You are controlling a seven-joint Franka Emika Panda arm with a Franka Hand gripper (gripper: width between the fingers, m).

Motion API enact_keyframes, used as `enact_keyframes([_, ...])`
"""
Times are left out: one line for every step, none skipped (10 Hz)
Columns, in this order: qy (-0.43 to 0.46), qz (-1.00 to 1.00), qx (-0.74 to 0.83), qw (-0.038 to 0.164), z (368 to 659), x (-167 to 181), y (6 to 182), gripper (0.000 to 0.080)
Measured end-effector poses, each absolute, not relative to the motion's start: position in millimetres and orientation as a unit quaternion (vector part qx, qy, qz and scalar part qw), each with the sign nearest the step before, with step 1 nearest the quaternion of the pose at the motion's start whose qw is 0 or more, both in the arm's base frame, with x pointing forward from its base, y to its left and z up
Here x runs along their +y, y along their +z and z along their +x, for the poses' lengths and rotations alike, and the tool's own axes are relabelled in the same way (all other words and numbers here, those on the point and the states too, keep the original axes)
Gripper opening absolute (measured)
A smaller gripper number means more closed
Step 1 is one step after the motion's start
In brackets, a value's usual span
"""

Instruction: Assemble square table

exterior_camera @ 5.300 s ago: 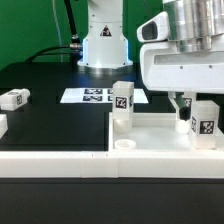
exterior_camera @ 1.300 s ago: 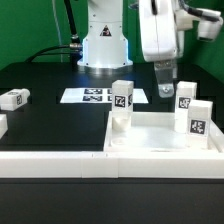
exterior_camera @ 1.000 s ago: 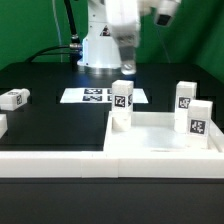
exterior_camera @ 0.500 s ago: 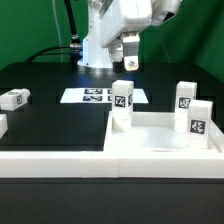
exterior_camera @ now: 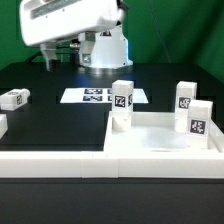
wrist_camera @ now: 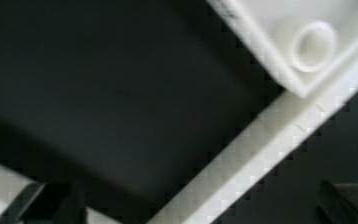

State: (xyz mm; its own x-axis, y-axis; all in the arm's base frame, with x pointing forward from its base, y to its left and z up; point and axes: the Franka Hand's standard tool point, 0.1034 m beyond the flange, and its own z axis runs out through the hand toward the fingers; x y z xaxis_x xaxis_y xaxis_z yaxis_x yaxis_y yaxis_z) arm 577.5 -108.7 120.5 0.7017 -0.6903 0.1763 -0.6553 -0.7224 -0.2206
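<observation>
The square table's top (exterior_camera: 160,135), a white tray with a raised rim, lies at the exterior view's lower right. Three tagged white legs stand upright in it: one at the rear left corner (exterior_camera: 122,102), two at the right (exterior_camera: 185,96) (exterior_camera: 200,120). Another leg (exterior_camera: 14,98) lies loose on the black table at the left. The arm's white wrist housing (exterior_camera: 70,25) hangs high at the upper left, far from the tray. In the wrist view my gripper (wrist_camera: 190,208) is open, dark fingers (wrist_camera: 30,205) wide apart, nothing between them. A tray corner hole (wrist_camera: 311,48) shows at the upper right.
The marker board (exterior_camera: 100,96) lies flat behind the tray, before the robot base (exterior_camera: 105,50). A long white border wall (exterior_camera: 55,160) runs along the front edge. One more white piece (exterior_camera: 2,125) sits at the far left edge.
The arm has swung from above the tray's right side across to the exterior view's upper left, empty. The leg at the right rear corner stays standing where it was let go.
</observation>
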Motion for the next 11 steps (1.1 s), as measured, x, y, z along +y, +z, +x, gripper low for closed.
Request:
enact_keyframes([-0.125,-0.934,0.33,0.062,578,-109,120.5,0.0649])
enact_keyframes([-0.128,-0.95,0.28,0.054,578,-109,120.4,0.0649])
enact_keyframes([-0.127,-0.95,0.281,0.054,577,-109,120.0,0.0649])
enact_keyframes([-0.109,-0.954,0.273,0.059,571,-111,115.6,0.0649])
enact_keyframes([-0.074,-0.958,0.269,0.066,554,-125,105.9,0.0649])
enact_keyframes([-0.015,-0.96,0.265,0.086,528,-139,96.5,0.0649])
enact_keyframes([0.036,-0.96,0.262,0.094,512,-149,93.2,0.0649])
enact_keyframes([0.058,-0.96,0.256,0.094,509,-151,90.5,0.0649])
enact_keyframes([0.085,-0.958,0.251,0.106,508,-147,90.3,0.0649])
enact_keyframes([0.125,-0.953,0.249,0.123,505,-145,90.4,0.0649])
enact_keyframes([0.151,-0.948,0.247,0.132,506,-147,89.3,0.0649])
